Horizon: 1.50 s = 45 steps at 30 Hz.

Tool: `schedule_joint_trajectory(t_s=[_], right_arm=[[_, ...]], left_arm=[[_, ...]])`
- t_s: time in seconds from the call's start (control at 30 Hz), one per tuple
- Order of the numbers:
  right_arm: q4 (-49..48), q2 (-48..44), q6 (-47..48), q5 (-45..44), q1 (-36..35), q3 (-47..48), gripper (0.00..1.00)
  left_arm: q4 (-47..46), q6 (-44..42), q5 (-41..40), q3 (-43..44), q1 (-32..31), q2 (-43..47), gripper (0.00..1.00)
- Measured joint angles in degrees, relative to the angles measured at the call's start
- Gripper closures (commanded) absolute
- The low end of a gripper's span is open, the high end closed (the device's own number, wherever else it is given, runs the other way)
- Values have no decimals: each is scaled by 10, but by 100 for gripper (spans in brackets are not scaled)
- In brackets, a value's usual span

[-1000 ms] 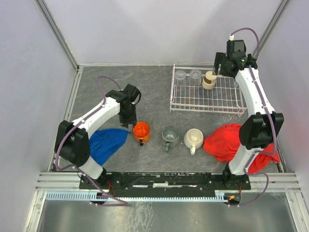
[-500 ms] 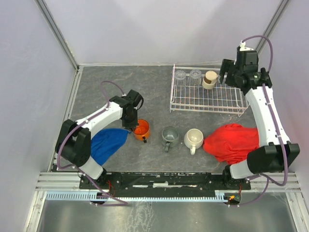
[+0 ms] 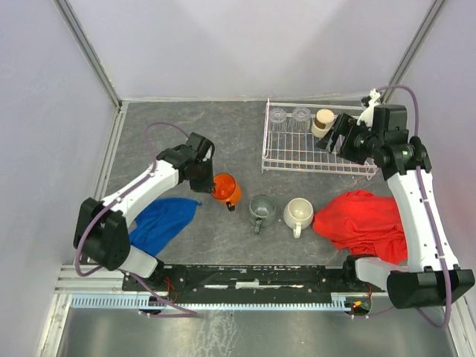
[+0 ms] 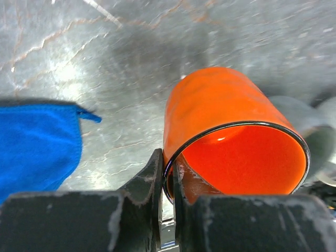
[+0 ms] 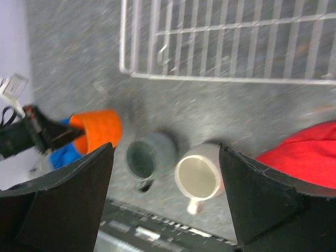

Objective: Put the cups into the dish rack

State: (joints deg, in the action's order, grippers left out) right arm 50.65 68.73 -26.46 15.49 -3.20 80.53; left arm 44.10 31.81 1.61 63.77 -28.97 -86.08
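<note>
My left gripper (image 3: 210, 185) is shut on the rim of the orange mug (image 3: 224, 188) and holds it tilted above the table; in the left wrist view the fingers (image 4: 155, 173) pinch the mug's wall (image 4: 220, 110). The grey-green mug (image 3: 262, 209) and the cream-white mug (image 3: 298, 213) stand on the table. The white wire dish rack (image 3: 316, 147) holds two clear glass tumblers (image 3: 277, 116) (image 3: 301, 114) and the tan cup (image 3: 323, 120) at its far edge. My right gripper (image 3: 336, 137) is open and empty above the rack; its wrist view shows both mugs (image 5: 149, 155) (image 5: 199, 176).
A blue cloth (image 3: 160, 220) lies at the left, under the left arm. A red cloth (image 3: 364, 223) lies at the right, beside the cream-white mug. A metal frame rail (image 3: 253, 277) runs along the near edge.
My left gripper closed on the orange mug and lifted it, tilting it. My right arm drew back from the tan cup and swung up over the rack.
</note>
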Motion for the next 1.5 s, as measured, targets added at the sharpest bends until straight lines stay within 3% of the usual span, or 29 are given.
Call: schedule_joint_trajectory(t_s=[0.3,0.37,0.53,0.6,0.8,1.0,1.5], right_arm=[[-88,-58,-177,221,0,-134,17],[-129,-70,-232,262,0,-160,20],[-284,-99,-381,335,-13,-243,39],[-360,-103,-448,352,-24,-285,40],[-553,-78,-626,357,-82,-363,36],[-668,-40,-699,326,-149,-363,36],[-783,30,-773,249,-217,-332,41]], left_arm=[[-82,35,139,42,69,86,97],[-117,60,181,42,83,92,97],[-227,162,275,31,89,92,97],[-287,216,309,15,89,92,97],[-451,359,362,-52,86,92,97],[-550,435,373,-86,86,91,97],[-607,449,353,-87,84,91,97]])
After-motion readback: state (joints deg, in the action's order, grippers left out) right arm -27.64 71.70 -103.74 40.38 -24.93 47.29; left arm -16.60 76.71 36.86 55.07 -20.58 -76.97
